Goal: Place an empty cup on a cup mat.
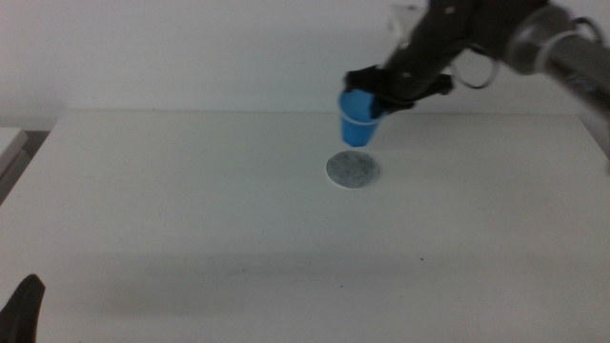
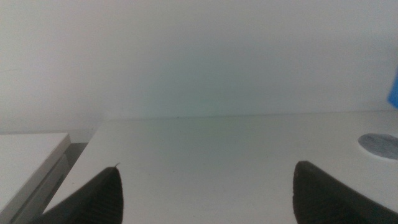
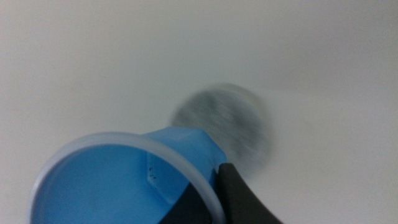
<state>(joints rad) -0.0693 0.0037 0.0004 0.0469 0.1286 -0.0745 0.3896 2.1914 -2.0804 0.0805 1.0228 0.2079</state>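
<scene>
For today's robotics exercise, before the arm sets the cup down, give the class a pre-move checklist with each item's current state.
1. Right gripper holds the cup by its rim: ok.
2. Cup is empty, per right wrist view: ok.
3. Cup mat bare: ok.
4. Cup is centred over mat: cannot tell.
5. Cup upright: not ok, tilted.
6. Left gripper waits at the near table edge: ok.
</scene>
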